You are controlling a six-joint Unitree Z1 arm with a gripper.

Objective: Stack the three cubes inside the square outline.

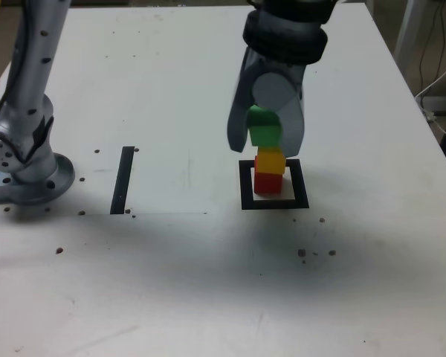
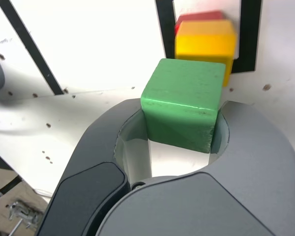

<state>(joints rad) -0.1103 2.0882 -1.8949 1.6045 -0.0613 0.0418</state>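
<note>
A white table (image 1: pixel 163 290) marked with small dark specks is seen from above at a slant in the exterior view, with its far edge running across the top and its right edge sloping down the exterior view's right side. The arm's grey base (image 1: pixel 39 184) is placed towards the table's left edge. Between the base and a thick black square outline (image 1: pixel 302 186), a thin straight black strip (image 1: pixel 123 180) is laid on the surface.

The outline is set nearer to the table's right edge than the base is. Inside it, the red cube (image 1: pixel 267 184) is rested on the white centre, and the yellow cube (image 1: pixel 271 161) is stacked on top of the red one.

The green cube (image 1: pixel 264 132) is grasped between the two grey fingers of the gripper (image 1: pixel 266 140), which are pressed against opposite sides of it, as is shown close up in the wrist view. It is held above the level of the yellow cube; whether the two are touching cannot be told. In the wrist view, part of the yellow cube is hidden behind the green one.
</note>
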